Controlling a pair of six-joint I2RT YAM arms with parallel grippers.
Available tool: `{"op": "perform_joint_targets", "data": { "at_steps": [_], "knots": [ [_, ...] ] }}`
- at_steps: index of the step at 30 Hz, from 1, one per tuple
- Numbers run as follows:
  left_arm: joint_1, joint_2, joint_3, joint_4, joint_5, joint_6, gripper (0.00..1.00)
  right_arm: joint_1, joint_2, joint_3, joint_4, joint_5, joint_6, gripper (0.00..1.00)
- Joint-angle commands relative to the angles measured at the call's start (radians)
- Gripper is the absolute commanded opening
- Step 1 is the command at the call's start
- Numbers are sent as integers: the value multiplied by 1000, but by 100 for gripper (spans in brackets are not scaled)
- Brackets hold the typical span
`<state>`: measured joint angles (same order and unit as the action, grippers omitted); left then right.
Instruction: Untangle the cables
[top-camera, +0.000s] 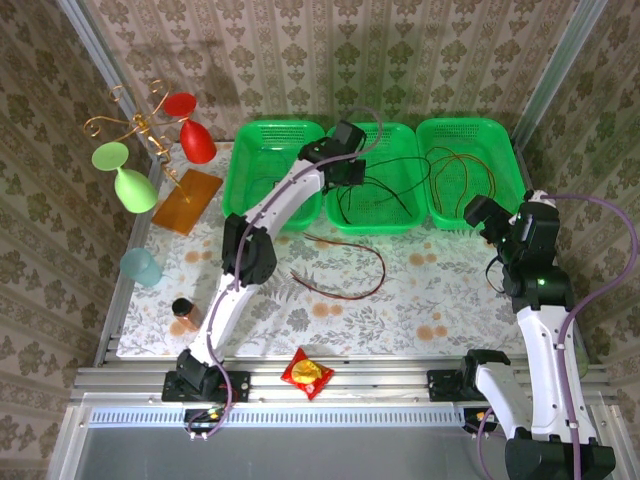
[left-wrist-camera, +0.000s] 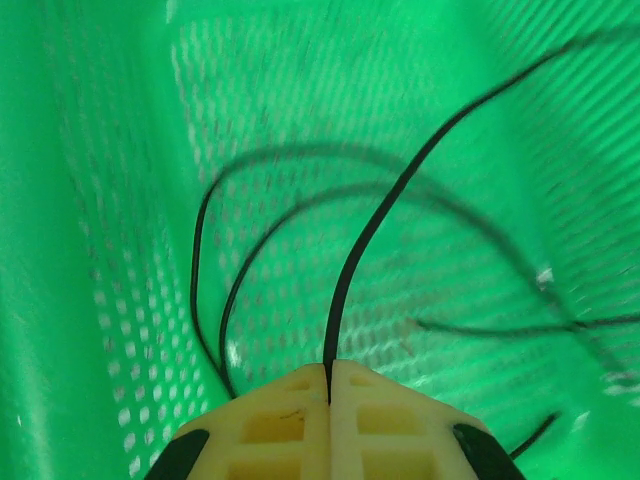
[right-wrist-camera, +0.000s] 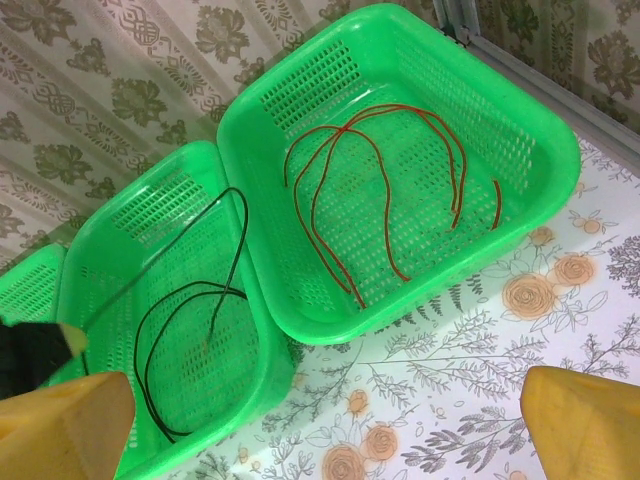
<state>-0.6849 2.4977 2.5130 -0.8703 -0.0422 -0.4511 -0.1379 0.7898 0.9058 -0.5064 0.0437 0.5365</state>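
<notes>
The left gripper (left-wrist-camera: 329, 385) is clamped shut on a thin black cable (left-wrist-camera: 372, 225), pinched in the seam between its two cream-yellow fingers (left-wrist-camera: 275, 420). From that pinch the cable rises up the wrist view and sweeps away to the upper right, while its other turns lie as loose loops on the perforated floor of the middle green plastic basket (top-camera: 400, 222). From above, this gripper (top-camera: 345, 172) sits over the left half of that basket, and the black cable (top-camera: 405, 160) stretches mostly left to right, arcing out toward the basket's right wall.

The right gripper (right-wrist-camera: 325, 392) hangs over the floral tablecloth (right-wrist-camera: 450, 350) with its yellow fingers (right-wrist-camera: 585, 420) spread wide, holding nothing, just in front of the right-hand green basket (right-wrist-camera: 545, 190). Inside that basket lie thin red-orange cables (right-wrist-camera: 385, 190), their long loops running from its far wall toward its near wall; whether this is one strand or several is hard to make out.

A slim brown-red cable (top-camera: 372, 285) lies on the tablecloth in front of the middle basket. It is bent into a narrow U with its long axis left to right, the bend at the right and both ends pointing left.
</notes>
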Motion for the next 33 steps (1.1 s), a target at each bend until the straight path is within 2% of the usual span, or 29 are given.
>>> {"op": "perform_joint_targets", "data": {
  "at_steps": [1,8,13,19,26,33],
  "knots": [
    [13,-56,20,-106,-22,12,0,-3,-8,-16,-23,-8,-24,100],
    [22,-193,-128,-41,-65,32,0,-3,9,-21,-9,-34,-2,100],
    [24,-208,-150,-60,-75,47,0,-3,16,-24,-8,-42,6,100],
    [-4,-150,-130,-17,-46,42,0,-2,10,-31,-12,-51,13,100],
    [-39,21,23,-12,-23,41,0,-2,-1,-31,-25,-60,16,100],
    [-38,92,33,-2,38,16,0,-2,-11,-30,-26,-80,29,100]
  ]
}}
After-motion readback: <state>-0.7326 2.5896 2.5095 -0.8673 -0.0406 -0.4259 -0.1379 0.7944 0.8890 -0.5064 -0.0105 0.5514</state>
